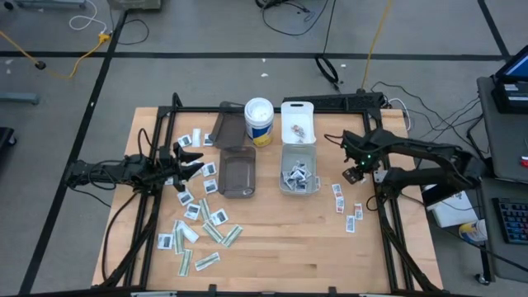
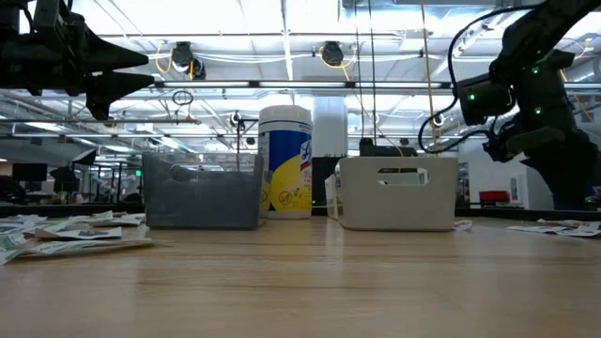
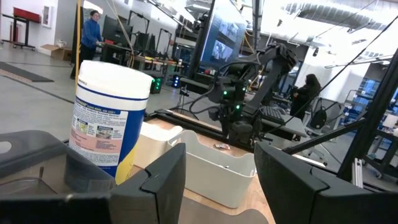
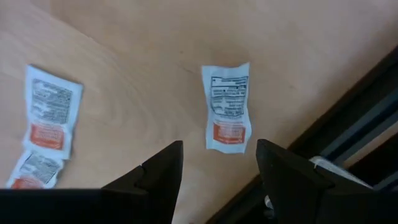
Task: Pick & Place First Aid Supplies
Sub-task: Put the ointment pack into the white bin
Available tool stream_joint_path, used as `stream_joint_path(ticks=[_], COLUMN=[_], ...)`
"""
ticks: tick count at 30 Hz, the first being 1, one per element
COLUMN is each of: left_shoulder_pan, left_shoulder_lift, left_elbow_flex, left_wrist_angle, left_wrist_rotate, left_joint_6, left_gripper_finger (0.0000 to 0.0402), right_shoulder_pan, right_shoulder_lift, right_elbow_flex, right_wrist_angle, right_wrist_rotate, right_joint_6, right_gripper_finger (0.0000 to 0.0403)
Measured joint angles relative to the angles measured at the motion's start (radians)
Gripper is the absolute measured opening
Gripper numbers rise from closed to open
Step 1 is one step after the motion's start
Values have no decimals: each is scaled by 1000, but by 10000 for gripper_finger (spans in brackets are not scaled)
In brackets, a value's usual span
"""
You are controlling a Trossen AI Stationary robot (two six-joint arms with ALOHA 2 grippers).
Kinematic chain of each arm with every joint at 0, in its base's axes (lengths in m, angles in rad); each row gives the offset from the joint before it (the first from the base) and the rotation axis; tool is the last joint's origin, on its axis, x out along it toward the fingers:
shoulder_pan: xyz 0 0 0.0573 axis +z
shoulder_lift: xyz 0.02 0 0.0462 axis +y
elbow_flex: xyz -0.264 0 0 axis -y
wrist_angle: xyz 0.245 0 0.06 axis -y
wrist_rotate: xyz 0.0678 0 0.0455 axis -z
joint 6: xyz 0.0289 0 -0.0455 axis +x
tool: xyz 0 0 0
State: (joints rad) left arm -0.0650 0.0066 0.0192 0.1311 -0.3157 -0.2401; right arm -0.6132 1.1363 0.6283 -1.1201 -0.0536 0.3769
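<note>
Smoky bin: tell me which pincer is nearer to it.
Left. The left pincer hovers just beside the smoky bin, on its left. The right pincer is farther off, beyond the white bin.

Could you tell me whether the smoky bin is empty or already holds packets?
Empty: the smoky bin shows only bare floor from above.

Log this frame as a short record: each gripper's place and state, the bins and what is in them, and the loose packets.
left gripper: open, empty, raised left of the smoky bin
right gripper: open, empty, above a white-and-orange packet
smoky bin: looks empty
white bin: holds several packets
wipes canister: upright behind the bins
loose packets: scattered on table's left; a few on right
</note>
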Motion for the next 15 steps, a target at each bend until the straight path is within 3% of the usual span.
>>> stream_joint_path(ticks=[15], left_shoulder_pan=[0], left_shoulder_lift=[0], left_elbow_flex=[0], left_wrist_angle=[0], left_wrist_rotate=[0], left_joint_6=[0], left_gripper_finger=[196], right_shoulder_pan=[-8], right_shoulder_lift=[159], right_elbow_flex=[-3], right_wrist_angle=[90], right_wrist_rotate=[-2], right_joint_6=[0], right_gripper_finger=[180])
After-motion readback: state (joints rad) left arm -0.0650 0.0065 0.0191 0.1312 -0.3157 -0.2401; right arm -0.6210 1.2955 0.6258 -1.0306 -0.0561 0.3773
